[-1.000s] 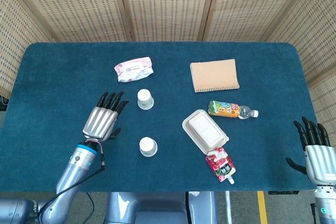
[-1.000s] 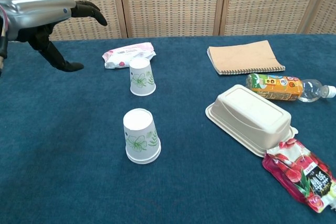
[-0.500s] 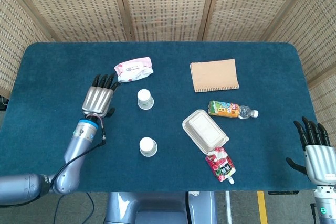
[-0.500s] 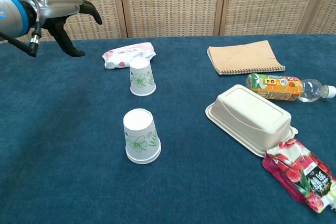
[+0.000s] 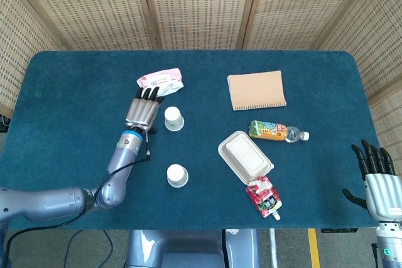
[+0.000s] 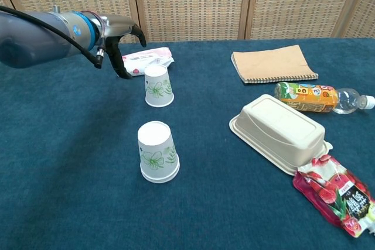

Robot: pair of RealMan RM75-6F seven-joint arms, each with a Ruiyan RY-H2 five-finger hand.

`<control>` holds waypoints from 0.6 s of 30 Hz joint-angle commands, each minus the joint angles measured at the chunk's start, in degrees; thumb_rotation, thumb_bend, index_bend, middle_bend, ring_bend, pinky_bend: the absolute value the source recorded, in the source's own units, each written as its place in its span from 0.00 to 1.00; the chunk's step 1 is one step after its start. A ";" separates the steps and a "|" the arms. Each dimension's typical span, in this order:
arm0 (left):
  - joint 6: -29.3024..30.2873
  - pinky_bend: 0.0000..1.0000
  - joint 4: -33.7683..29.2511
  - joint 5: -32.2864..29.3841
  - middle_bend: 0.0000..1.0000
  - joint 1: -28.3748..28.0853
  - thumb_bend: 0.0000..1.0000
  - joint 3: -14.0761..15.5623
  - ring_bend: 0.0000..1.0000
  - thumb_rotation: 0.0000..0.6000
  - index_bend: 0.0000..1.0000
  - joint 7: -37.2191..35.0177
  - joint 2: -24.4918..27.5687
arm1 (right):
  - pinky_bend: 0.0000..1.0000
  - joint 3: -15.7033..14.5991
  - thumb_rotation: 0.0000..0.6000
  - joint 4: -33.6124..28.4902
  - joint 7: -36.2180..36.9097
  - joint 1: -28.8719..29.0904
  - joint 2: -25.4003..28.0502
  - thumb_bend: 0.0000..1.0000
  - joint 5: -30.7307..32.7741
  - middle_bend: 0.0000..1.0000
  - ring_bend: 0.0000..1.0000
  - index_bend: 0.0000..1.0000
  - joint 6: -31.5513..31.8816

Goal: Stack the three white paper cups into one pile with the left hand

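left hand (image 5: 141, 112) open, empty, just left of far paper cup (image 5: 174, 118), poised for side grasp | near paper cup (image 5: 177, 175) inverted toward table (image 5: 63, 92) front edge, ready as base | third cup nested under near cup | right hand (image 5: 375, 180) open, idle at front-right corner

Apart from a third nested under the near one, two white paper cups show on the blue tabletop (image 5: 75, 105), both standing upside down with the flat base up and the wider rim on the cloth. Each carries a pale green leaf print on its side. The far cup (image 6: 158, 85) stands just in front of a pink-and-white packet (image 6: 145, 60), with the left hand (image 5: 142, 112) close beside it on the left, apparently not touching. The near cup (image 6: 157, 151) stands well apart from the far one, closer to the robot and roughly in line with it.
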 commanded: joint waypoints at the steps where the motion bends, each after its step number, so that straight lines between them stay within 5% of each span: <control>1: -0.64 0.00 3.35 -1.82 0.00 -2.22 0.24 -0.16 0.00 1.00 0.20 0.92 -2.24 | 0.00 0.00 1.00 0.00 0.00 0.00 0.00 0.06 0.00 0.00 0.00 0.00 0.00; 18: -5.69 0.00 16.79 -7.07 0.00 -8.15 0.24 0.52 0.00 1.00 0.22 2.92 -9.37 | 0.00 0.00 1.00 0.00 0.00 0.00 0.00 0.06 0.00 0.00 0.00 0.00 0.00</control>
